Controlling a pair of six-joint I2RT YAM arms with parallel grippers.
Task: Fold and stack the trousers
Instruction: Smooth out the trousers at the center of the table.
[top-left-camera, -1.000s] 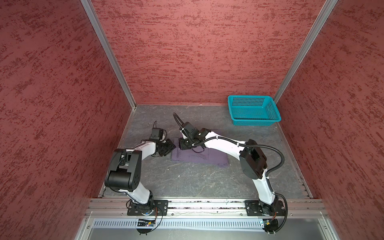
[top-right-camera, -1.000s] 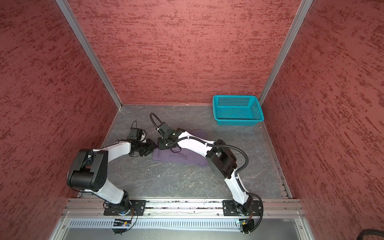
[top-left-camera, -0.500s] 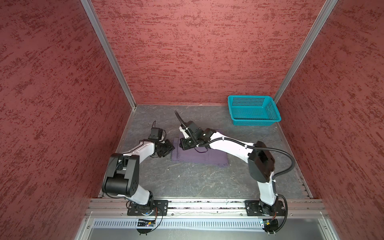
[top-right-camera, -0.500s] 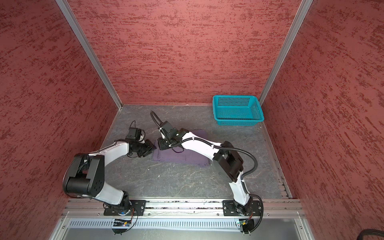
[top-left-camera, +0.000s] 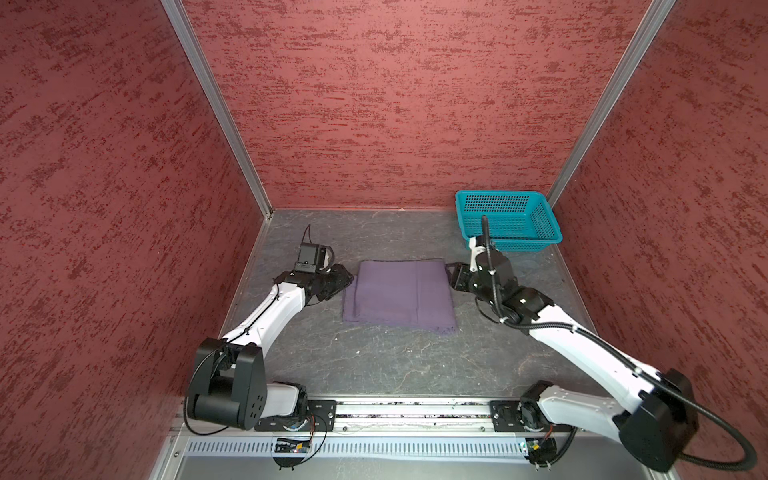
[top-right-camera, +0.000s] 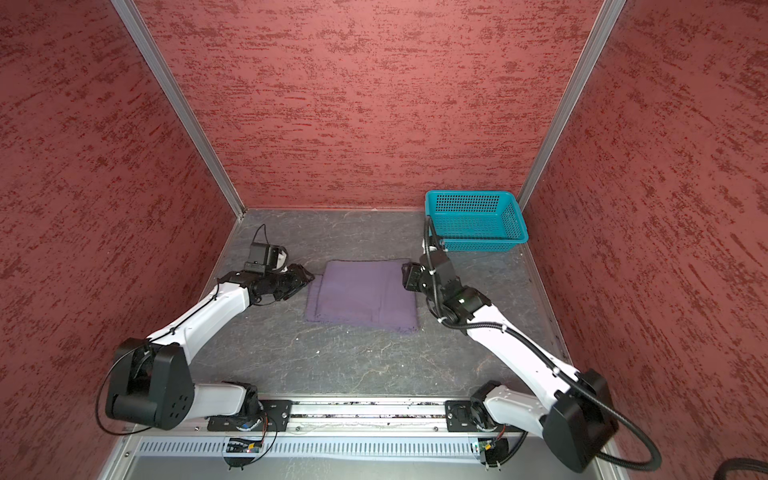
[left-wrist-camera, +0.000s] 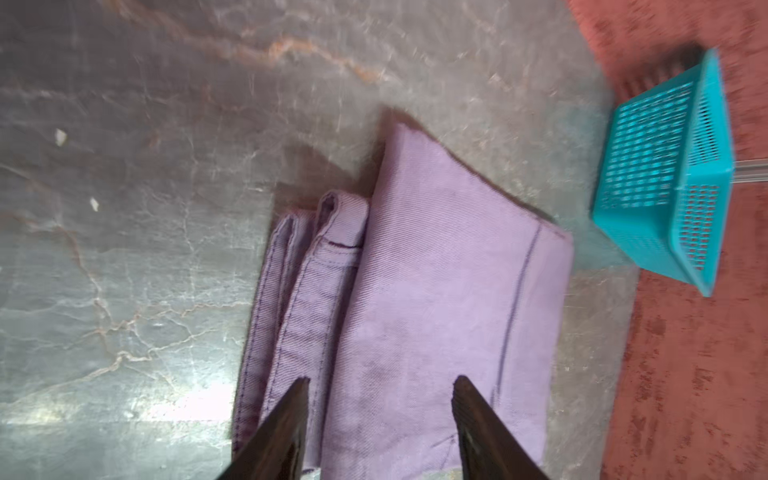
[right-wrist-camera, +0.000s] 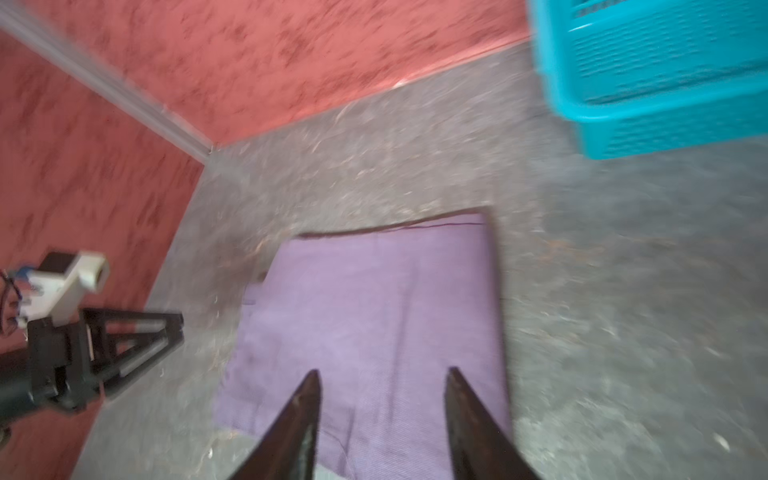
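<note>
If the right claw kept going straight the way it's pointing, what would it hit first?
Probably the folded trousers: the right claw, open, sits at their edge pointing across them. Its height over the cloth is unclear.

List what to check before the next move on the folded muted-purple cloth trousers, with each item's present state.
1. The muted purple cloth trousers lie folded flat on the grey table: ok.
2. The left gripper is open and holds nothing: ok.
3. The right gripper is open and holds nothing: ok.
4. Fold layers flush: not ok; lower layers stick out along the edge nearest the left gripper.
5. The teal perforated plastic basket stands apart from the trousers: ok.
6. Fingertips clear of the cloth: cannot tell.
</note>
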